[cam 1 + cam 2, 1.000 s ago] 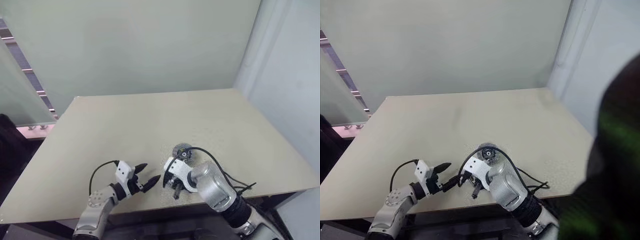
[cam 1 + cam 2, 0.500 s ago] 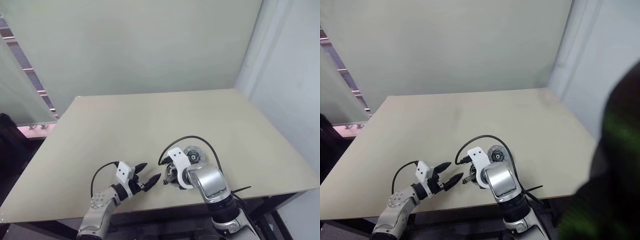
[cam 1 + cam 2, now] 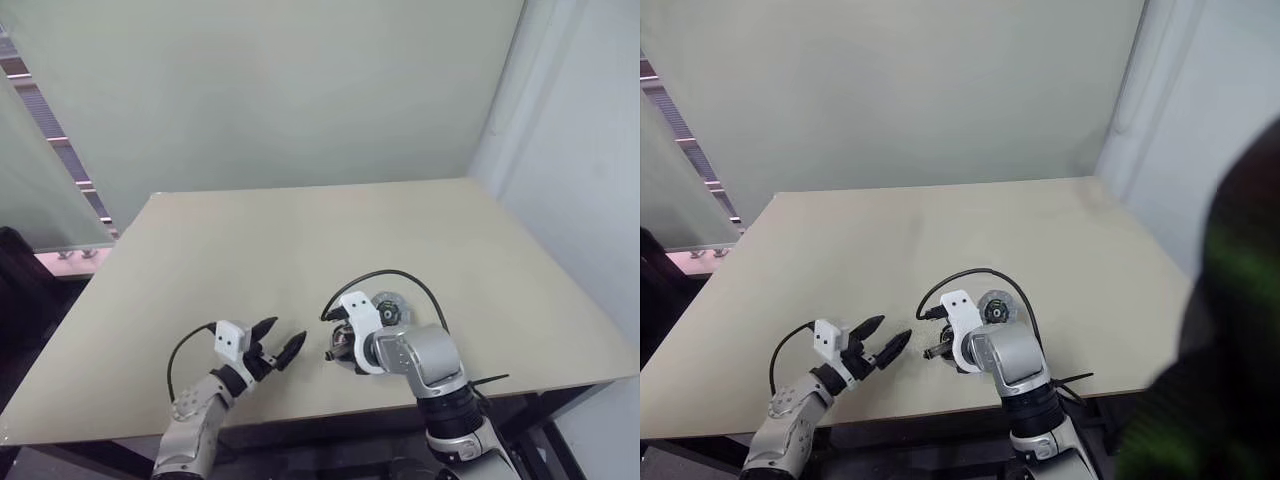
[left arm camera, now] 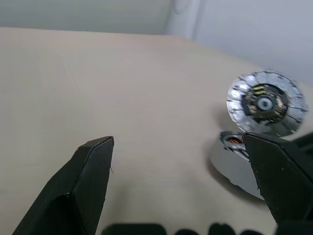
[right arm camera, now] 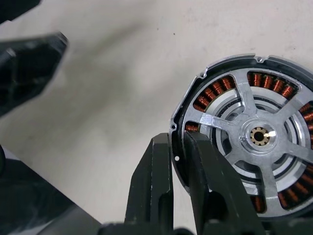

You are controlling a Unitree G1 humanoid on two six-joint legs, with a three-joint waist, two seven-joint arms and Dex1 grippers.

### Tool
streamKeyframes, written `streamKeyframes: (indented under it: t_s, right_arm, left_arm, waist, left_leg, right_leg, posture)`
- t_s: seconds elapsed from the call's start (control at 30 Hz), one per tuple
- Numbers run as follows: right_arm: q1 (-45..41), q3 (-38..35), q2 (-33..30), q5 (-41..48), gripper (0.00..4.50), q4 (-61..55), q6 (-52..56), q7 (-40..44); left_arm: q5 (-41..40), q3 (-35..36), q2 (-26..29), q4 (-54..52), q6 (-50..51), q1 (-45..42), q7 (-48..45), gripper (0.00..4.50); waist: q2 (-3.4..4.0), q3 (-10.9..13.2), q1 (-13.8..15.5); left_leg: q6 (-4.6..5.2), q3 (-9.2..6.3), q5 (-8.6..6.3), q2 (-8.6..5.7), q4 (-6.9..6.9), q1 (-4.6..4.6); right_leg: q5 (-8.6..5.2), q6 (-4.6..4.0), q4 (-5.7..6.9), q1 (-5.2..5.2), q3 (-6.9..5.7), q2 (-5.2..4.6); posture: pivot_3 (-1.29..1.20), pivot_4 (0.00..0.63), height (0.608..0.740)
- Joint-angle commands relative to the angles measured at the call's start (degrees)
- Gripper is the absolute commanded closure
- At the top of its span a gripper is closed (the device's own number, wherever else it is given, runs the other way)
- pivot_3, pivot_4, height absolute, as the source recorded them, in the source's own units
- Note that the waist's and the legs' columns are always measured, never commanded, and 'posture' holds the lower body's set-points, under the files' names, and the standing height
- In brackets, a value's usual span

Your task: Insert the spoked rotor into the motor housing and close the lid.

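Gripping the rim of the motor housing [image 5: 254, 142], the right claw [image 5: 178, 147] has its two black fingers [image 5: 151, 186] drawn nearly together, one on either side of that dark edge; the spoked rotor [image 5: 259, 134] already sits inside the housing, its silver spokes meeting at a brass-coloured hub with copper windings showing between them; whether the housing rests flat on the counter [image 3: 300, 240] or is tipped up, I cannot tell. The lid [image 4: 265, 103], a grey disc with a dark centre, lies on the counter just beyond the right wrist, at about 1 o'clock from the housing in the head views, close to it though contact is not clear. The left claw [image 3: 279, 344] stands spread wide with nothing between its fingers [image 4: 90, 176], just above the counter at roughly 9 o'clock from the housing, a short gap apart, its tips pointing toward the right claw; in the left wrist view the lid and an edge of the housing appear past its far finger.
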Motion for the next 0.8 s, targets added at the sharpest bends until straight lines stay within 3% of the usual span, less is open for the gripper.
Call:
streamKeyframes:
  t_s: [0.03, 0.43, 0.63, 0.8]
  right_arm:
    - [0.55, -2.78, 4.98, 1.72, 4.41, 1.62, -1.83, -3.56]
    - [-0.47, -0.37, 2.00, 7.17, 4.41, 1.42, -3.89, -5.98]
    - [-0.51, 2.33, 0.38, 7.89, 2.41, 0.69, -4.99, -6.15]
    - [-0.98, 3.91, -0.80, 8.23, 0.49, -0.09, -5.63, -5.76]
  left_arm:
    - [-1.03, 1.05, 0.33, -1.26, 0.00, -0.21, -0.08, 0.00]
    - [0.27, 0.08, 0.62, -1.81, -0.09, 0.12, -0.43, 0.00]
    - [1.01, -0.58, 1.16, -1.21, -0.25, -0.45, -1.02, 0.00]
    - [1.34, -0.98, 1.39, -0.84, -0.25, -0.89, -1.36, 0.00]
  waist:
    - [0.01, 0.00, -0.02]
    - [0.01, 0.01, -0.11]
    - [0.00, 0.00, -0.10]
    - [-0.01, -0.02, -0.08]
  left_leg:
    - [0.00, 0.01, 0.00, 0.00, 0.01, 0.01]
    - [0.00, 0.07, 0.00, 0.10, 0.03, 0.00]
    - [0.00, 0.10, 0.00, 0.12, -0.11, -0.16]
    - [0.00, 0.05, 0.01, 0.09, -0.12, -0.88]
  right_leg:
    - [0.00, 0.00, 0.00, 0.01, 0.00, 0.00]
    - [-0.01, -0.01, -0.01, -0.07, -0.01, 0.03]
    - [0.00, 0.00, 0.00, -0.33, -0.01, 0.04]
    - [0.12, 0.15, 0.04, -0.95, 0.01, 0.08]
  posture:
    - [0.00, 0.000, 0.740]
    - [0.00, 0.000, 0.740]
    - [0.00, 0.000, 0.740]
    - [0.00, 0.000, 0.740]
